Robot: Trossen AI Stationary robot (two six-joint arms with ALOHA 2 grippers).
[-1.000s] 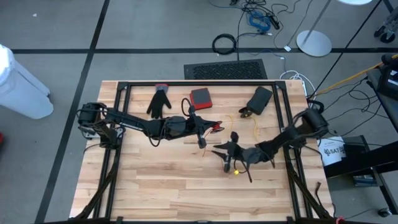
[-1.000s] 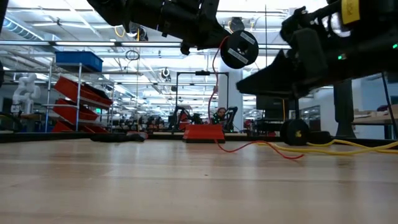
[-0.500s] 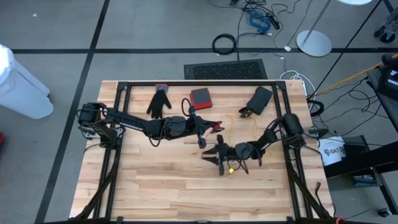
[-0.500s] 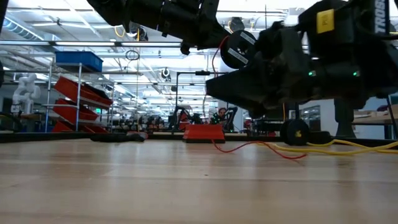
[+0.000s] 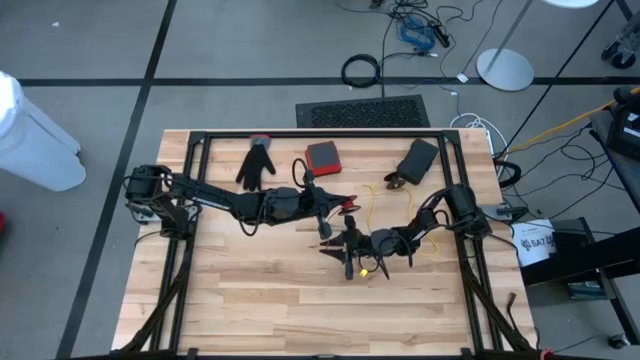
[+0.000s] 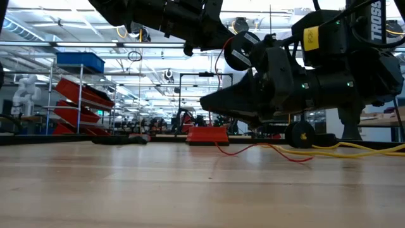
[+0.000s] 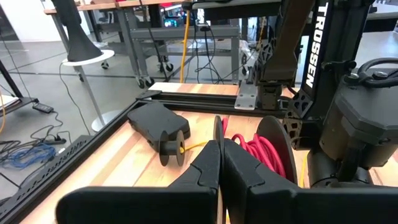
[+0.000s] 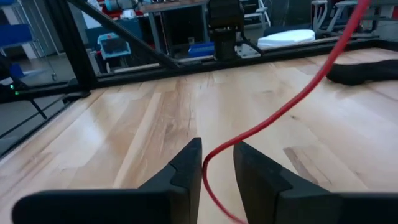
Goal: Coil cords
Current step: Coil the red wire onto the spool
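**A:** Wooden table [image 5: 250, 300] first: a pale plank top inside a black frame, on a grey floor strewn with cables. What stands on it?

**B:** Two dark arms reach in from either side and meet near the middle. Along the far edge lie a black glove [image 5: 256, 163], a red box [image 5: 323, 157] and a black box [image 5: 417, 158].

**A:** And the left gripper [image 5: 322, 212]?

**B:** It hangs above the centre of the table with its fingers [image 7: 211, 165] pressed together. In its wrist view they are clenched against a black spool [image 7: 273, 146] wound with red cord [image 7: 258, 149]; whether the disc is truly pinched I cannot tell.

**A:** The right gripper [image 5: 347, 255]?

**B:** Just beside the left one, a little nearer the front edge. Its fingers [image 8: 186, 165] stand slightly apart, and a strand of the red cord [image 8: 280, 109] runs down between them, not clearly squeezed.

**A:** The other cords?

**B:** A yellow cord [image 5: 408, 205] trails from beside the black box towards the right gripper, lying on the wood. A smaller black spool [image 7: 171, 148] with a yellow hub sits by that box.
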